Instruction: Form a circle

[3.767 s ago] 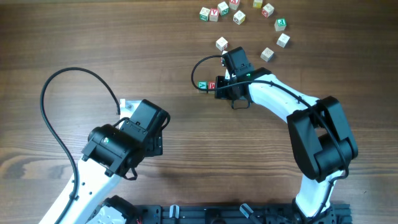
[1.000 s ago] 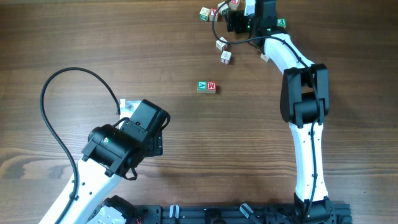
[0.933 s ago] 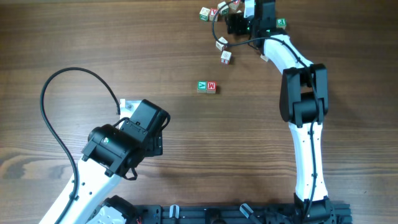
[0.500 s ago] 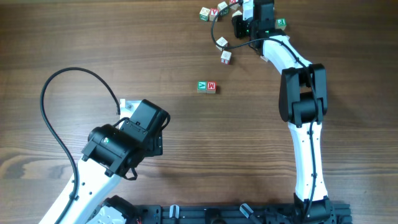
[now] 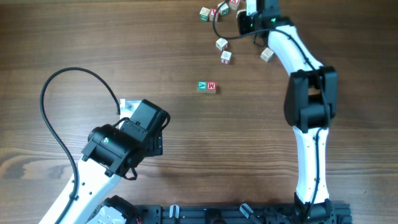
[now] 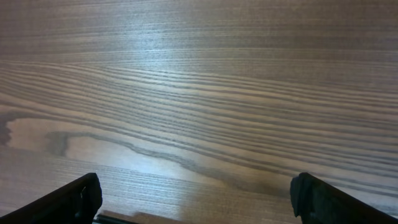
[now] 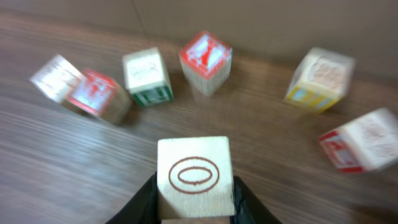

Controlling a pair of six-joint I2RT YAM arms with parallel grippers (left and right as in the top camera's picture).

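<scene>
My right gripper (image 7: 196, 200) is shut on a pale wooden block with a red O (image 7: 196, 176), one black finger on each side. In the overhead view the right gripper (image 5: 250, 9) is at the table's far edge among scattered letter blocks. A green V block (image 5: 202, 86) and a red M block (image 5: 212, 86) sit side by side mid-table. Two loose blocks (image 5: 221, 44) (image 5: 226, 56) lie between that pair and the far cluster. My left gripper (image 6: 198, 200) hangs open over bare wood at the near left.
Ahead of the held block lie several blocks: a red-faced one (image 7: 205, 61), a green-lettered one (image 7: 148, 74), a yellow one (image 7: 317, 78) and a red-edged one (image 7: 364, 146). Another block (image 5: 267, 55) lies beside the right forearm. The left arm's cable (image 5: 56, 106) loops over the table.
The right gripper's fingers have shut on the O block. The right arm has swung slightly rightward, uncovering a block beside the forearm. The left arm has not moved.
</scene>
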